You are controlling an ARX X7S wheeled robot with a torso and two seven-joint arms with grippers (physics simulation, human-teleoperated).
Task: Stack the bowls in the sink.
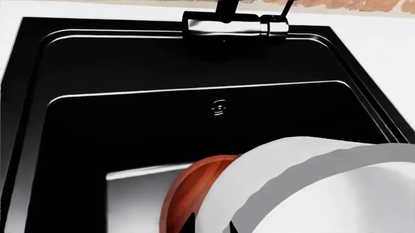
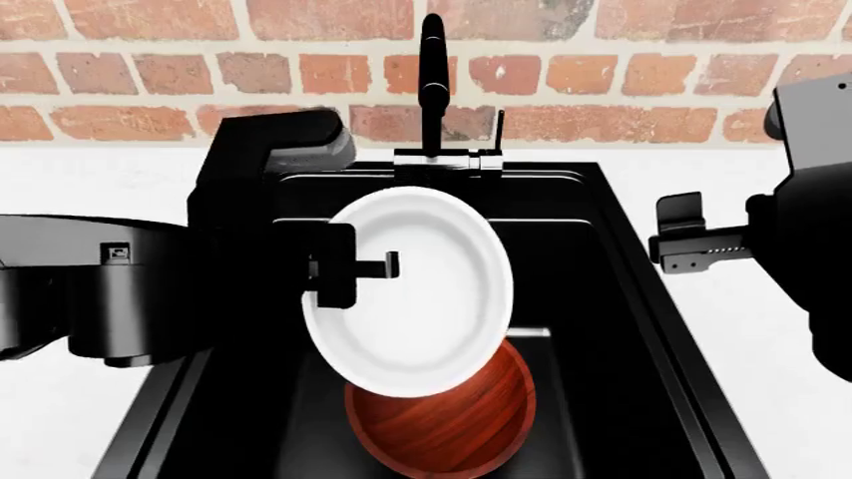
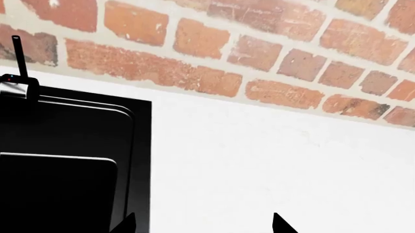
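I have the white bowl (image 2: 419, 299) gripped at its rim by my left pincer (image 2: 357, 265), held up over the sink (image 2: 626, 329) and tipped so its open face turns toward the head camera. The wood bowl (image 2: 453, 419) sits upright on the sink floor directly below, its near part showing under the white one. In the left wrist view the white bowl (image 1: 324, 189) fills the near corner and only an edge of the wood bowl (image 1: 194, 189) peeks past it; the drain (image 1: 220, 107) lies well beyond, toward the faucet (image 2: 433, 80).

My right pincer (image 2: 681, 244) hangs empty over the white bench (image 3: 272, 165) just right of the sink, its tips (image 3: 280, 224) spread apart.

As I judge it, the step in hand is the lowering. I would level the white bowl first, since tilted like this it could land on edge and skid off the wood rim. Then I would centre it over the wood bowl using the head view, come down slowly, and let go only once it rests inside. The right arm should keep clear.
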